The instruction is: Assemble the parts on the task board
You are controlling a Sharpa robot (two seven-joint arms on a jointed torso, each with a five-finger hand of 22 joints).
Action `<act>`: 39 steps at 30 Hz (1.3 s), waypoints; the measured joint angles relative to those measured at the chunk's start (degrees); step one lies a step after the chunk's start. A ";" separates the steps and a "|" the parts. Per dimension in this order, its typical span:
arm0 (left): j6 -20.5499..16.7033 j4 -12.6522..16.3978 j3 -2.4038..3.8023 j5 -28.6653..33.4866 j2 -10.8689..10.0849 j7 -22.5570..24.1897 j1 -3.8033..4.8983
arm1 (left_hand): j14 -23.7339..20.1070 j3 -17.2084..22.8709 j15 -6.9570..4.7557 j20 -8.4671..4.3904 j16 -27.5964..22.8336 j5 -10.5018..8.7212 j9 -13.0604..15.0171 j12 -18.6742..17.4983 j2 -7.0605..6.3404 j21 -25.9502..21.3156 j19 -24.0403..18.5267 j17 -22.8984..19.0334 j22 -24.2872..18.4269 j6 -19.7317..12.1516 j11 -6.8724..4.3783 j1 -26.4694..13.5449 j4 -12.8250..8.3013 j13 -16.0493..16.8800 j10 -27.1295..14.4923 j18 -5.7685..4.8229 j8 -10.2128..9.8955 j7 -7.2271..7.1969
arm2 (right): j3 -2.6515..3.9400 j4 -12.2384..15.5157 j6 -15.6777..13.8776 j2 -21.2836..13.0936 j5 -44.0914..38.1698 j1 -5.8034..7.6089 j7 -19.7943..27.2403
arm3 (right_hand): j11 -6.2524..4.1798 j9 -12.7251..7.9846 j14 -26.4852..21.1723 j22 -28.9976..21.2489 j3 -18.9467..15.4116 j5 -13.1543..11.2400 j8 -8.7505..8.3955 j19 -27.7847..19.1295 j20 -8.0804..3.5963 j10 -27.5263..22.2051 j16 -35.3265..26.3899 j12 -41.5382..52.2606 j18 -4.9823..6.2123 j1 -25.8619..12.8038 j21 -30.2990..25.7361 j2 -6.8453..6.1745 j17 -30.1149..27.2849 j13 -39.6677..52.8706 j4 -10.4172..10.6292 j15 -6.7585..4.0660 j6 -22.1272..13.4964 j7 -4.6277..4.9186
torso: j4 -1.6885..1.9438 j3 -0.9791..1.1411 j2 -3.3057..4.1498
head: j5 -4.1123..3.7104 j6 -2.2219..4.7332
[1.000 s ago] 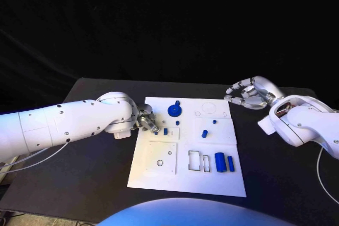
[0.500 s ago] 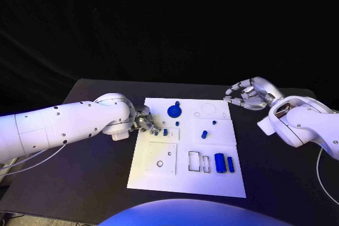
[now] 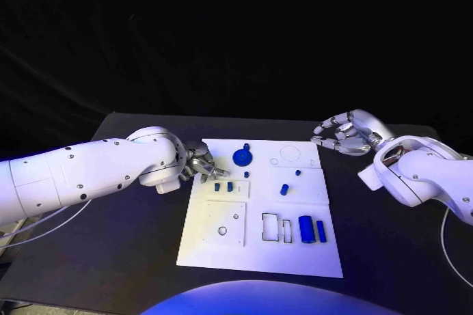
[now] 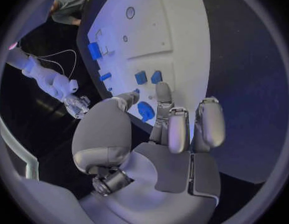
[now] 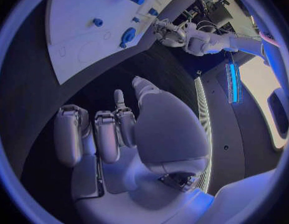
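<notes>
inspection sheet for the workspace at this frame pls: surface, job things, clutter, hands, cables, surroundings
Surface: black table.
Job's things: white task board mid-table; blue parts on it, including a round part at the far end and two cylinders lying flat near the right edge.
Clutter: nothing seen.
Robot hands: left robot hand at the board's left edge, fingers apart, holding nothing; right robot hand off the board's far right corner, fingers curled, empty.
Cables: white cable under the left arm.
Surroundings: dark backdrop.

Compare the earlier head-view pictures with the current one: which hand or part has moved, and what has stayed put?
The left hand has drawn slightly back from the task board, leaving two small blue parts in clear view where one was partly covered before. The right hand and the other parts stayed put.
</notes>
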 measured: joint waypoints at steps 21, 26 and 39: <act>-19.94 -2.45 -2.65 -12.03 4.80 25.57 -0.79 | -20.04 2.14 4.92 4.45 -27.59 -0.27 -12.06 -12.47 -4.78 -30.11 -22.61 -33.23 -32.21 -7.06 5.14 27.62 -2.41 -12.63 -18.70 5.70 -5.53 4.30 | 0.00 0.06 -0.11 -0.41 0.03 -0.22 0.12 | 0.00 -0.01 0.00 -0.01 -0.16 0.00 0.00 0.00 0.00 0.00 0.00 0.00 0.01 0.00 -0.21 0.00 -0.01 -0.02 0.16 0.00 0.00 0.00 | 0.05 -0.10 0.05 | -1.17 0.83; -20.21 -3.63 -2.96 -18.16 6.33 27.16 -1.08 | -19.18 1.33 4.94 4.56 -24.33 -0.27 -15.24 -14.27 -4.48 -28.36 -22.07 -32.60 -30.50 -4.28 5.14 29.54 -2.45 -15.41 -18.70 5.71 -7.21 3.61 | 0.00 0.08 -0.11 -0.43 0.03 -0.30 0.14 | 0.00 -0.01 0.00 -0.02 -0.16 0.00 0.00 0.00 0.00 0.00 0.00 0.00 0.01 0.00 -0.21 0.00 -0.01 -0.02 0.16 0.00 0.00 0.00 | 0.05 -0.12 0.08 | -1.25 0.94; -15.76 -6.42 -3.10 -27.30 9.16 27.14 -1.36 | -16.39 0.83 4.60 4.43 -17.41 -0.27 -18.31 -15.53 -4.42 -24.67 -21.95 -28.16 -26.94 -2.73 5.25 30.96 -3.47 -18.18 -20.04 5.70 -8.97 3.30 | 0.00 0.10 -0.11 -0.40 0.03 -0.38 0.18 | 0.00 -0.02 0.00 -0.03 -0.16 0.00 0.00 0.00 0.00 0.00 0.00 0.00 0.00 0.00 -0.21 0.00 -0.02 -0.02 0.16 0.00 0.00 0.00 | -0.07 -0.05 0.13 | -1.28 0.76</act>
